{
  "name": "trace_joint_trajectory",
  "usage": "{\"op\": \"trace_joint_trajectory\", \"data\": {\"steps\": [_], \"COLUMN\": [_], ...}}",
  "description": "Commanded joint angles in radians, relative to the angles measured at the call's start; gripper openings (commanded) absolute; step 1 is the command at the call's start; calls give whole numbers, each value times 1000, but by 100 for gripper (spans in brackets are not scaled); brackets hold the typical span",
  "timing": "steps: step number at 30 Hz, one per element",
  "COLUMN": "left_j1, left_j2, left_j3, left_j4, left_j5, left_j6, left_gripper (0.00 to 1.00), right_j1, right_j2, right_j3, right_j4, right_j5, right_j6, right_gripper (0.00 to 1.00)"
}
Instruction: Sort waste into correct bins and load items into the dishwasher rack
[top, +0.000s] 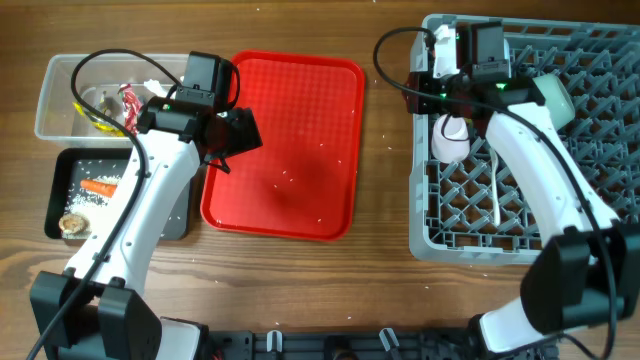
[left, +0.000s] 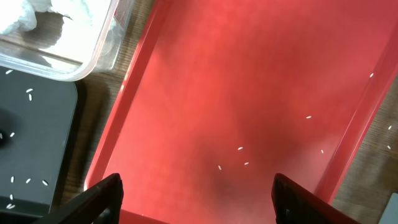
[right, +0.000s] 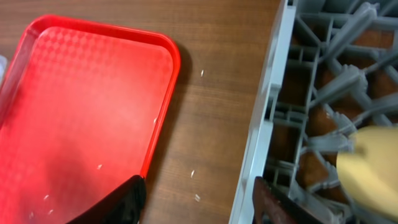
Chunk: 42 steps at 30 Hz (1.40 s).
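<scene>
My left gripper (top: 237, 133) (left: 196, 208) is open and empty, high over the left part of the flat red tray (top: 300, 90) (left: 249, 74), which bears a few white rice grains (left: 241, 148). The clear tub (top: 57, 95) holds wrappers (top: 128, 100) and white tissue (left: 31, 15). The black tray (top: 60, 180) holds the carrot (top: 98, 187), rice and a brown lump (top: 72, 225). My right gripper (top: 420, 92) (right: 196, 202) is open and empty over the left rim of the grey rack (top: 600, 60) (right: 267, 124). In the rack are a white-pink cup (top: 452, 138), a white spoon (top: 497, 185) and a pale bowl (top: 553, 97).
Loose rice grains (right: 193, 174) lie on the wooden table between the red tray (right: 81, 112) and the rack. The black tray (left: 37, 137) sits just left of the red tray, below the clear tub. The right arm hides part of the rack's middle.
</scene>
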Motion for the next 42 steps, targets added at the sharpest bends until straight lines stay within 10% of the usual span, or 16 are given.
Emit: {"op": "trace_joint_trajectory", "data": {"steps": [1, 17, 28, 31, 42], "left_j1": [0, 0, 0, 0, 0], "left_j2": [-18, -18, -18, -18, -18], "left_j3": [2, 2, 2, 2, 2], "left_j4": [-2, -7, -19, -22, -24], "left_j5": [-13, -13, -13, -13, -13], "left_j6": [-10, -9, -9, -9, -9], "left_gripper": [76, 77, 77, 77, 78], "right_j1": [5, 6, 6, 6, 67], "right_j2": [103, 170, 260, 262, 262], "right_j3": [16, 17, 16, 16, 16], "right_j4": [69, 155, 174, 189, 235], "right_j5": [90, 171, 170, 169, 128], "right_j6": [-24, 5, 23, 31, -51], "right_gripper": [47, 43, 27, 4, 4]}}
